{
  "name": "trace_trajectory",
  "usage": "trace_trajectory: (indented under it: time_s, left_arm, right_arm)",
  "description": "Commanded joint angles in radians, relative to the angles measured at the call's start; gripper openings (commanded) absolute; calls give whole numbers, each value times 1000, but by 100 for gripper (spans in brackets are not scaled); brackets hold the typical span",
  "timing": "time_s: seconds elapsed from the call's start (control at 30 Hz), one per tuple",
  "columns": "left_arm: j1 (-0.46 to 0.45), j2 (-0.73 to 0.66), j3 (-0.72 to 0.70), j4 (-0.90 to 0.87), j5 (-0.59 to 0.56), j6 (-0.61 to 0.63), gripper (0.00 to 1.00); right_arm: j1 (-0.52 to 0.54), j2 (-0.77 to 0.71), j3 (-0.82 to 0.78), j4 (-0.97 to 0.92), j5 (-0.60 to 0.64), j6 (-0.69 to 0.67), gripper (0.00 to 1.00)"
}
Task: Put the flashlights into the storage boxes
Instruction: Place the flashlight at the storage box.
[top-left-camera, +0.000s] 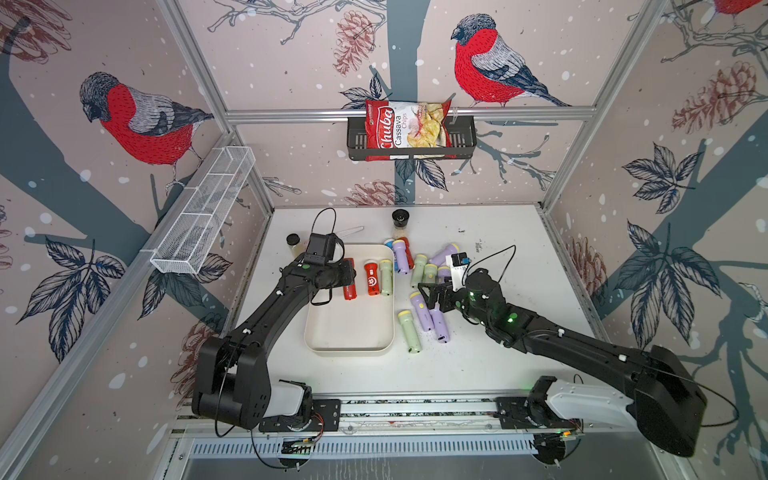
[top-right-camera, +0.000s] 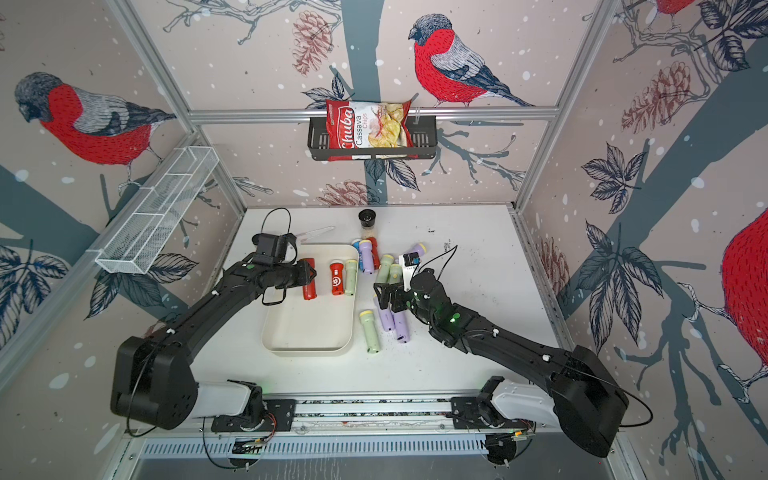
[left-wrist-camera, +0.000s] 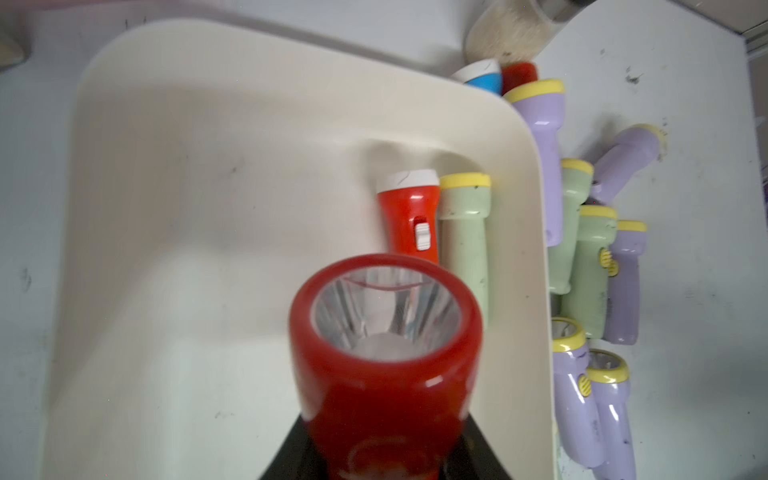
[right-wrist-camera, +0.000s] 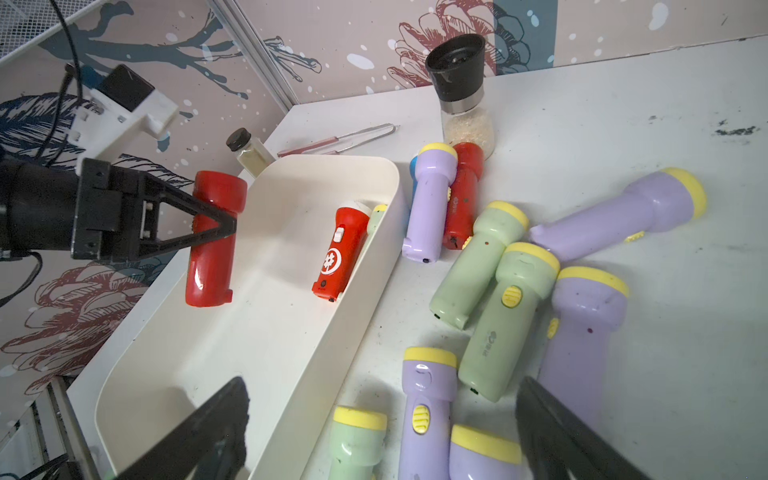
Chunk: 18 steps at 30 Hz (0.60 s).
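Progress looks early, by my reading: the cream-white shallow rectangular plastic tray (top-left-camera: 349, 328) holds only two torches. They lie side by side at its far end, against the long wall facing the loose pile: a red plastic torch with a white head (top-left-camera: 372, 277) and a pale green plastic torch with a yellow head (top-left-camera: 386, 277). About ten flashlights are left on the white tabletop (top-left-camera: 519, 291) along that same long wall. A far cluster of blue, lilac and red torches (top-left-camera: 400, 255) sits against the tray's far corner. A middle cluster of pale green and lilac torches (top-left-camera: 430, 272) lies a little further out. A near trio of two lilac torches and one pale green (top-left-camera: 423, 316) lies just beside the wall. The black left arm (top-left-camera: 266, 316) reaches in over the tray's opposite long side, its wrist tilted steeply down and pointing across the tray toward the pile. The left gripper (top-left-camera: 345, 275) is clamped around the body of a plain red plastic torch (top-left-camera: 349, 286), which hangs above the tray floor, apparently not yet set down. The black right arm (top-left-camera: 561, 340) stretches in from the pile side. The right gripper (top-left-camera: 427, 296) hovers over the near trio beside the tray, jaws spread wide and empty.
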Motion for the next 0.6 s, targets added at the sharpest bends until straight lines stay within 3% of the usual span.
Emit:
trace_trajectory:
  time_s: [0.0,0.43,0.57]
  left_arm:
    - [34,44,39,-43,26,58,32]
    - [57,266,169,-50,67,111,32]
    - [58,334,206,-58,155,122,33]
  right_arm:
    - [-3,-2,6,2,-15,-17,99]
    - [-14,21,36,-50,-6,-43,99]
    - [-13,32,45,-67,-2,-49,99]
